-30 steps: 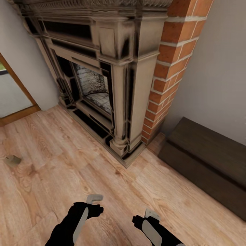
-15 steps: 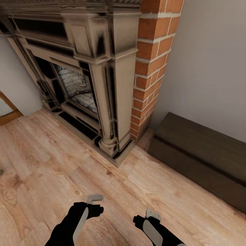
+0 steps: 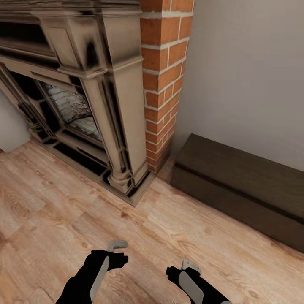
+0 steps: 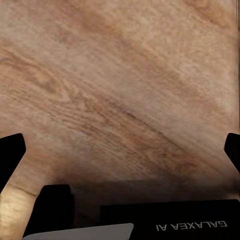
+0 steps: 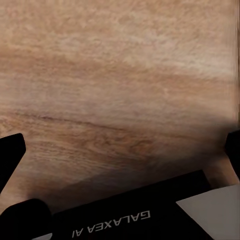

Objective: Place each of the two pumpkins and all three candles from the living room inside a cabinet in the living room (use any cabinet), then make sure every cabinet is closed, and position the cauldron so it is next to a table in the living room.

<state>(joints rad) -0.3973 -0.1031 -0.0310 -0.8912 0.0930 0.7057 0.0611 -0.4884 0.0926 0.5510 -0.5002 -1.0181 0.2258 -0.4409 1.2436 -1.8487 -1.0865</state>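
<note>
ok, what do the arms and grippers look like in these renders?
Both arms are matte black with pale grey inset panels. The left gripper and right gripper end in black fingers. White "GALAXEA AI" lettering marks the black gripper bodies. No cables visible.

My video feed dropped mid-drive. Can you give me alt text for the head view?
A long, low dark-brown cabinet sits closed against the grey wall at right, beside a brick column and an ornate fireplace. Both grippers, left and right, hang over wood floor.

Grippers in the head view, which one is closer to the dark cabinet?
The right gripper; the cabinet lies on its side, while the left gripper hangs nearer the fireplace.
</note>
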